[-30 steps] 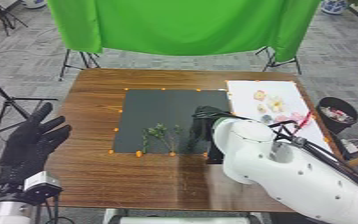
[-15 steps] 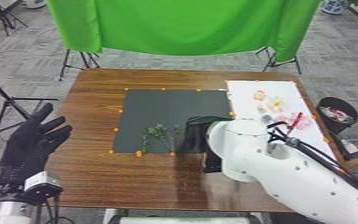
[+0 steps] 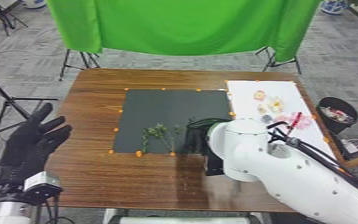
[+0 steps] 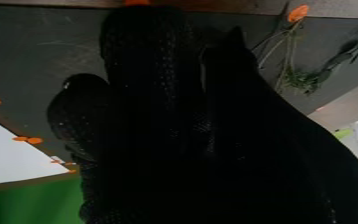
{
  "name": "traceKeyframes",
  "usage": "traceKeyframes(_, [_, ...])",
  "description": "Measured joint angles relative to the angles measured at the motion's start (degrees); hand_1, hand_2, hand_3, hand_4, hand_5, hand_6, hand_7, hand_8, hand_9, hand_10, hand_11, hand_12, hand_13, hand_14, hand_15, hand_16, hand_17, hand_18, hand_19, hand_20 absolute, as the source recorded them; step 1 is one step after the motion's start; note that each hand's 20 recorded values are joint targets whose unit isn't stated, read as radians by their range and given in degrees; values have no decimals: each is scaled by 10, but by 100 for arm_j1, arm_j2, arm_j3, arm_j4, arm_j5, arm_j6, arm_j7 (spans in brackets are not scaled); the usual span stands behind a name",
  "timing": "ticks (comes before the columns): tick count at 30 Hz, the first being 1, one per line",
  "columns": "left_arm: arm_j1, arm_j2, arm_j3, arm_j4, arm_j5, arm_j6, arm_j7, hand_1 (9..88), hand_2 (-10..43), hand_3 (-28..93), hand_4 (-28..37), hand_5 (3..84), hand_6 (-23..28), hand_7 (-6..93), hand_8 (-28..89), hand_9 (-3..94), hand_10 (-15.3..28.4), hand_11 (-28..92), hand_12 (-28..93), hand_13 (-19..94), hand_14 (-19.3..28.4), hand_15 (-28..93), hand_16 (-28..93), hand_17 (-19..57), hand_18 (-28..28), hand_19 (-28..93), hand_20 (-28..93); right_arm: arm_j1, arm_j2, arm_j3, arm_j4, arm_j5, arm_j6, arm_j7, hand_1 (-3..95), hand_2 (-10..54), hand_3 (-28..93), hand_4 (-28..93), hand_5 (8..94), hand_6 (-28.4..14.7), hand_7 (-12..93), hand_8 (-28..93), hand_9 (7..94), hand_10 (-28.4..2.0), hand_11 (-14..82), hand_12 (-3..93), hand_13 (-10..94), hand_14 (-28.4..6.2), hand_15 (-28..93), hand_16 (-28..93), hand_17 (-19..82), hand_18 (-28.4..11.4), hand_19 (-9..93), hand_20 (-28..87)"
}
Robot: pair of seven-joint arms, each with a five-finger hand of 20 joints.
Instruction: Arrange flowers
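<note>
Right hand (image 3: 198, 134): being brought nearer the green stems (image 3: 159, 132), fingers straight, together
Left hand (image 3: 23, 150): being held spread, aside
Arrangement: stem work's probably being lined up

Counter (image 3: 140, 192), brown wood, with a dark mat (image 3: 162, 110) laid flat and a white sheet (image 3: 286, 90) beside its right edge. Orange markers (image 3: 139, 154) sit along the borders of both. Green stems (image 3: 158, 131) lie on the mat's near part, left of the right robot hand (image 3: 198, 132), which is palmed in black over the mat's near right portion. Pale and pink flowers (image 3: 275, 105) rest on the sheet. Left robot hand (image 3: 23, 145): upright at the counter's left side, fingers extended. Right of the counter, a dark bin (image 3: 337, 114); beyond its far edge, a green cloth (image 3: 175, 25).
</note>
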Motion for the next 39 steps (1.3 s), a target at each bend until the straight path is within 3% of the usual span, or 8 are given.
traceKeyframes(7, [115, 71, -46, -10, -58, 37, 97, 300, 67, 629, -199, 341, 84, 76, -70, 306, 193, 257, 114, 208, 272, 549, -117, -80, 284, 516, -4, -116, 99, 151, -117, 135, 1, 105, 415, 84, 801, -227, 583, -7, 118, -105, 861, -171, 250, 172, 894, -86, 472, 145, 687, -60, 932, -70])
traceKeyframes(16, [102, 72, -25, -6, -55, 43, 62, 300, 68, 629, -198, 341, 83, 76, -71, 307, 194, 257, 113, 209, 272, 551, -118, -80, 284, 516, -4, -291, 160, 404, -238, 105, 102, 71, 418, 26, 783, -228, 576, -10, 117, -105, 867, -172, 248, 172, 897, -86, 466, 148, 693, -59, 932, -86])
traceKeyframes(23, [95, 7, -34, -6, -41, 41, 7, 302, 68, 627, -198, 341, 83, 77, -71, 307, 193, 258, 114, 209, 272, 550, -118, -80, 284, 516, -4, -503, 132, 782, -434, 289, 97, 22, 416, 14, 769, -228, 578, -15, 115, -103, 872, -172, 245, 171, 900, -86, 462, 149, 696, -58, 932, -94])
traceKeyframes(27, [61, -77, -40, -6, 51, 23, -133, 300, 68, 628, -197, 341, 83, 76, -71, 306, 194, 256, 113, 209, 272, 550, -118, -79, 284, 516, -4, -505, 117, 808, -486, 384, 133, 15, 397, 4, 751, -225, 570, -26, 112, -99, 823, -177, 243, 168, 867, -101, 477, 150, 677, -63, 932, -128])
traceKeyframes(32, [-6, -159, -10, -1, 98, 16, -167, 297, 68, 626, -201, 341, 84, 75, -70, 305, 193, 256, 113, 208, 272, 550, -118, -80, 284, 516, -4, -494, 207, 801, -495, 288, 824, -306, 371, -8, 753, -230, 526, -33, 113, -96, 731, -187, 225, 156, 781, -127, 516, 124, 615, -91, 932, -163])
traceKeyframes(36, [0, -76, 12, 0, 19, 41, -7, 294, 68, 622, -204, 339, 83, 75, -70, 305, 192, 254, 113, 208, 271, 548, -118, -80, 284, 516, -4, -307, 453, 709, -349, 73, 1526, -684, 365, -13, 756, -232, 516, -32, 114, -95, 690, -197, 185, 147, 764, -128, 517, 118, 604, -94, 932, -160])
traceKeyframes(39, [6, 52, 18, 1, -32, 58, 133, 292, 68, 622, -205, 338, 83, 77, -70, 305, 192, 255, 114, 207, 271, 548, -117, -80, 284, 516, -5, 0, 677, 617, -85, 34, 1646, -667, 363, -17, 756, -234, 506, -34, 112, -95, 669, -201, 172, 145, 756, -127, 517, 116, 601, -95, 932, -159])
